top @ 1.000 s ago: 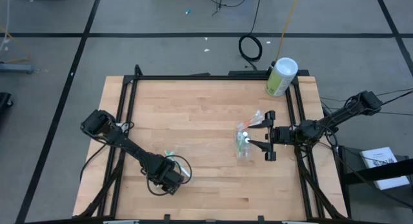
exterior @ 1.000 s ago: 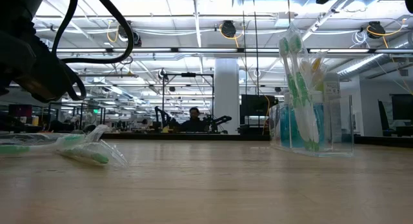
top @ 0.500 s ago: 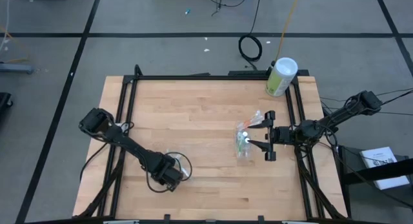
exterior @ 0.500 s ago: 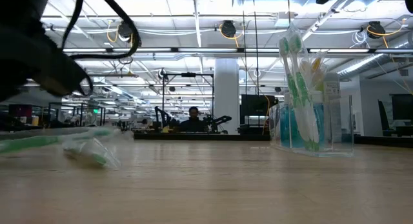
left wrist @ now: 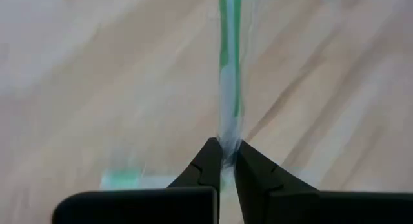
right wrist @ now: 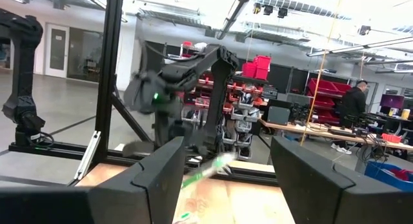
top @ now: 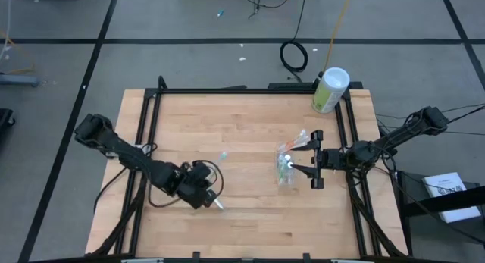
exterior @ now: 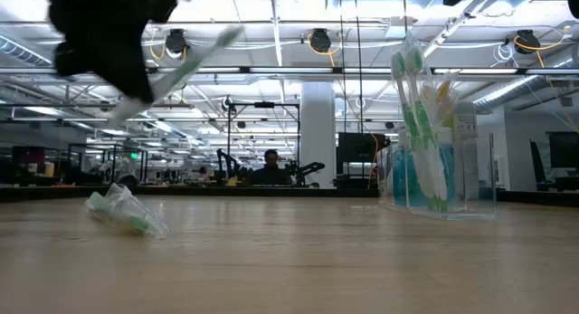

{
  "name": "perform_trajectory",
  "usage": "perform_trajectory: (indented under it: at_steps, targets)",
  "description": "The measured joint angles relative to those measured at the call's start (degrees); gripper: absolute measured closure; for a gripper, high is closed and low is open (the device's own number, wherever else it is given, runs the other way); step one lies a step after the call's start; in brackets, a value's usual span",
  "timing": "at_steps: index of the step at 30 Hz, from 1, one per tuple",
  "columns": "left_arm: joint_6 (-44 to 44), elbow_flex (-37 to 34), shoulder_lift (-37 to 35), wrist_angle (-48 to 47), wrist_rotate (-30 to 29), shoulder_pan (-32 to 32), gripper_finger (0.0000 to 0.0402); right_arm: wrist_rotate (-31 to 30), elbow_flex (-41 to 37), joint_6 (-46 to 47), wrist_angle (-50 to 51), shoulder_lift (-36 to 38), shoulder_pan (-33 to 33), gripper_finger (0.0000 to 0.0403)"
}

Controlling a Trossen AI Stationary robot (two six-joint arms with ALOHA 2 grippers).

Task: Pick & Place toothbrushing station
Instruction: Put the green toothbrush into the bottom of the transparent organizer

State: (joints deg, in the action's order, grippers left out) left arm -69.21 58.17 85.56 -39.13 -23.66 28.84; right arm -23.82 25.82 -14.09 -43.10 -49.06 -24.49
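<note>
Left claw (left wrist: 222, 161) pinched tight on green-white toothbrush (left wrist: 229, 75), lifted off table.

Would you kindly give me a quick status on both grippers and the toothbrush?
Left gripper shut on green-and-white toothbrush, lifted off table. Right gripper open, beside clear cup. Nothing between them.

Wooden table (top: 242, 134), clear cup (top: 287, 166) of toothbrushes, crumpled wrapper (exterior: 127, 214)

left pincer (left wrist: 223, 161) clamped, right pincer (top: 309, 158) agape
</note>
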Motion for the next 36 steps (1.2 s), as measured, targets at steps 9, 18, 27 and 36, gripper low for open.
perform_trajectory:
  at_steps: [9, 18, 27, 36]
  targets:
    - [37.00, 0.07, -0.98, 18.39, -2.24, -7.89, 0.0396, -0.04, 0.00, -0.07, -0.03, -0.02, 0.00, 0.0181]
    - [68.85, 0.17, 0.63, 44.03, -1.71, -14.01, 0.0381, -0.02, 0.01, -0.26, -0.87, -0.81, 0.08, 0.0181]
    - [79.37, 0.15, 6.61, 52.83, 9.90, -18.68, 0.0383, 0.00, 0.07, -4.92, -12.17, -8.86, 1.50, 0.0165]
    - [77.05, 0.15, 12.07, 55.52, 11.32, -21.02, 0.0384, 3.20, 1.32, -1.46, -20.70, -17.86, 6.05, 0.0121]
